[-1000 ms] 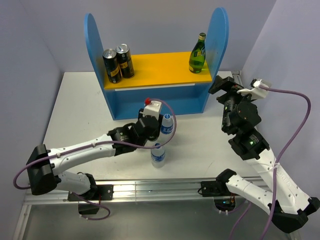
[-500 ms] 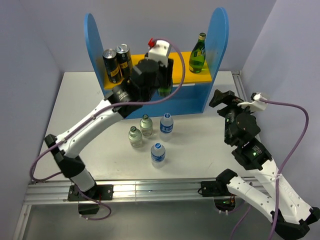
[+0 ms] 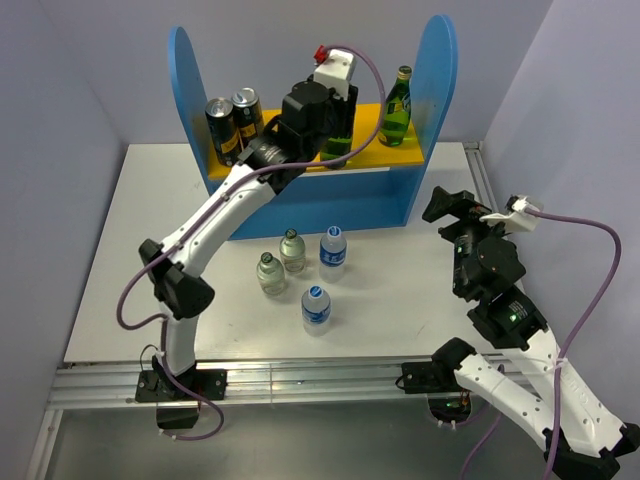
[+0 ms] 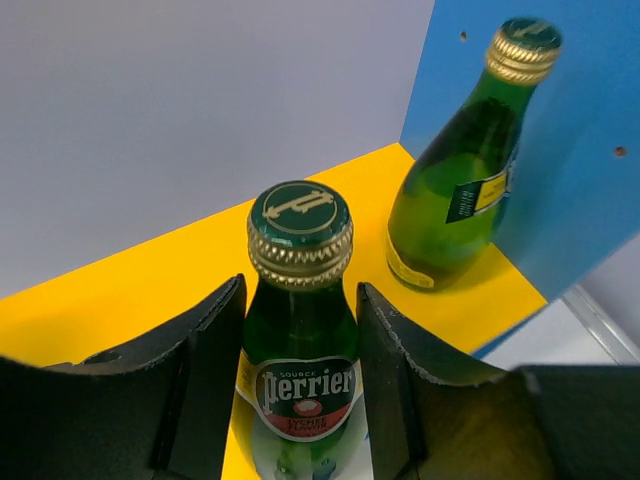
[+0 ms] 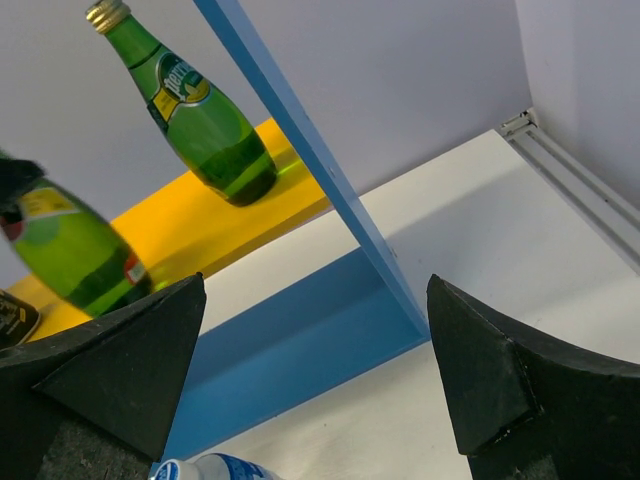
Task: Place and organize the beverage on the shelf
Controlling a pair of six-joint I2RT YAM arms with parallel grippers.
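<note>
**While One Arm Holds a Green Bottle at the Shelf**

As I stand here, the left gripper [image 4: 300, 340] is reaching up over the big blue shelf with round-topped sides [image 3: 435, 70]. Its two black fingers [image 4: 205, 350] squeeze a dark green glass bottle with a green cap [image 4: 300, 300], one on each side. This bottle is over the middle of the shelf's orange-yellow top board [image 4: 150, 290]. I cannot tell if its bottom touches the board.

A second dark green glass bottle with a gold cap [image 3: 396, 105] stands on the right end of the board, just beside the side panel. Two black cans [image 3: 235, 125] stand at the left end.

On the white table [image 3: 150, 220] in front of the shelf stand two clear water bottles with blue labels [image 3: 334, 250] and two short clear bottles with dark green caps [image 3: 292, 250].

To the right of the shelf, the right gripper [image 5: 315, 300] hangs with its fingers spread wide, holding nothing.
</note>
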